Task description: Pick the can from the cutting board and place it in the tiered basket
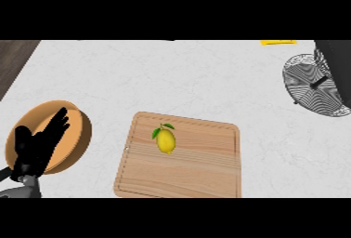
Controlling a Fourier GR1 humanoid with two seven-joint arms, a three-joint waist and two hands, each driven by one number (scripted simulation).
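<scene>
White marbled surface fills the view, with a dark wooden strip along its edge at 10 o'clock. A wooden cutting board lies at 6 o'clock. The one thing on it is a yellow lemon with green leaves, resting on the board's upper left part, toward 11 o'clock from the board's middle. The black wire basket stands at 2 o'clock, well apart from the board and cut by the right edge. A small yellow thing shows at 1 o'clock at the far edge. At 8 o'clock, an orange-brown bowl sits beside the board. The left hand shows over the bowl, fingers straight and spread toward 1 o'clock, holding nothing.
</scene>
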